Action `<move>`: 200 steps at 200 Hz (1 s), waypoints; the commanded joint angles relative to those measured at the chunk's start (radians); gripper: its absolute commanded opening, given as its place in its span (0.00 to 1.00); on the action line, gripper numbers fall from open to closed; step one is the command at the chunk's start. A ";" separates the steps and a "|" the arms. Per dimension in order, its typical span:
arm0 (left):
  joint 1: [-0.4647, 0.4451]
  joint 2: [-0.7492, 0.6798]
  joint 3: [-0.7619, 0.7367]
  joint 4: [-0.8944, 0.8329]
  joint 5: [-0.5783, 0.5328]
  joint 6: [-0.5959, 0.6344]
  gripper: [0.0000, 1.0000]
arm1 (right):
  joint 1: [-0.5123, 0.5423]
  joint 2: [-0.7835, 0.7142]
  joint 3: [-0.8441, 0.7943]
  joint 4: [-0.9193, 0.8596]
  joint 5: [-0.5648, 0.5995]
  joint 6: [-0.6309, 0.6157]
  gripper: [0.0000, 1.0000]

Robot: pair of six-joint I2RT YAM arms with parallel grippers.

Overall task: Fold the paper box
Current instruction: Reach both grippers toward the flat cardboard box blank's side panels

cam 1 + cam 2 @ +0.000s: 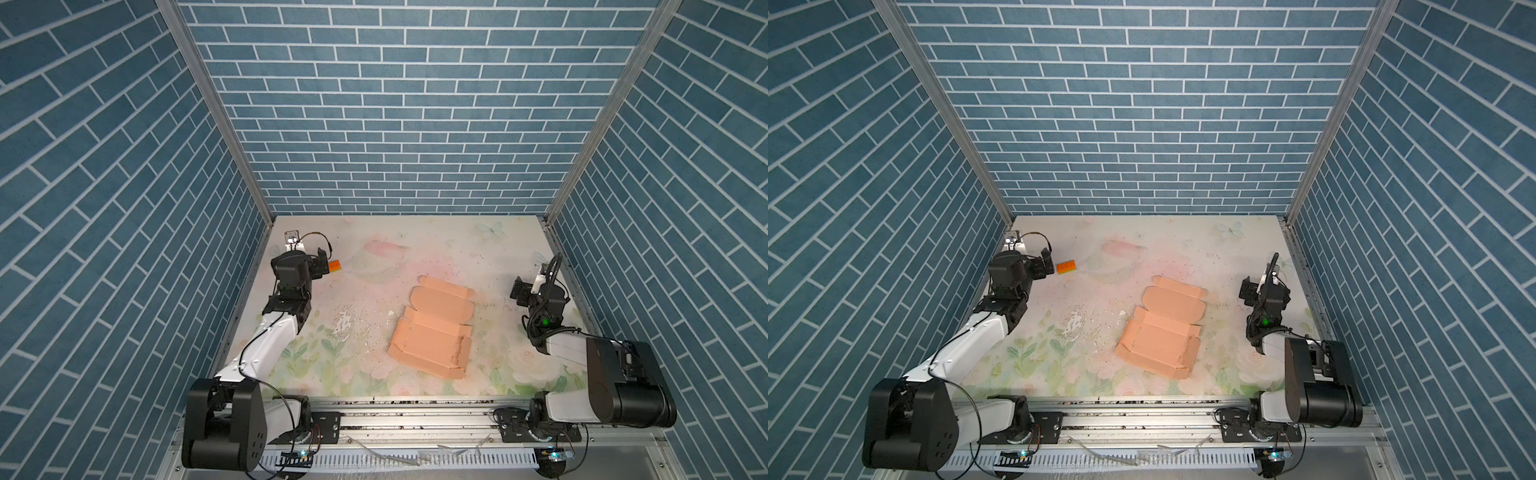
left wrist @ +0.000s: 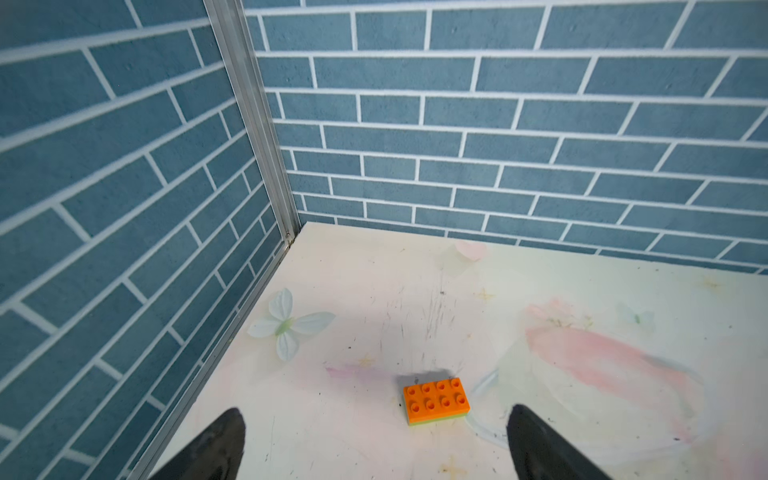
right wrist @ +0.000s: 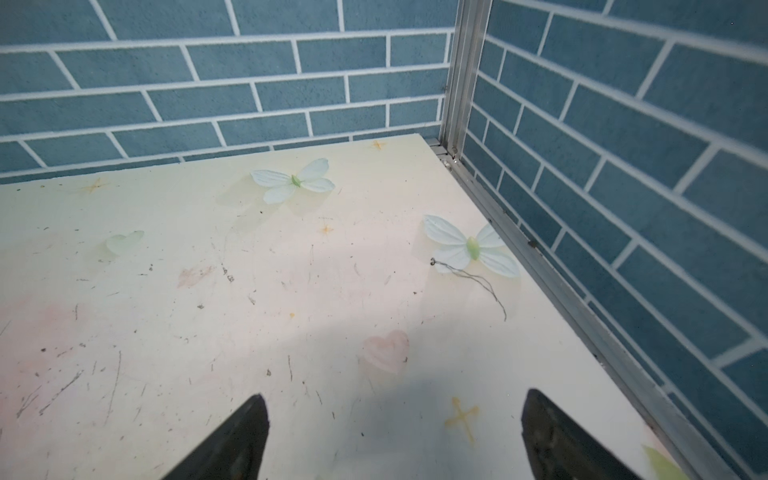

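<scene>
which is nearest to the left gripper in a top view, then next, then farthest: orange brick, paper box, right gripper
1. orange brick, right beside the left gripper, far left
2. paper box, middle of the table
3. right gripper, right side

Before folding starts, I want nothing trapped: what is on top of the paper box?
Nothing rests on the paper box; its peach panels and flaps show bare. Whatever lies under it on the table is hidden.
</scene>
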 commanded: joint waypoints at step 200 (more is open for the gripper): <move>-0.748 0.573 0.630 -0.928 0.057 -0.201 0.93 | 0.162 -0.234 0.140 -0.745 -0.439 0.546 0.84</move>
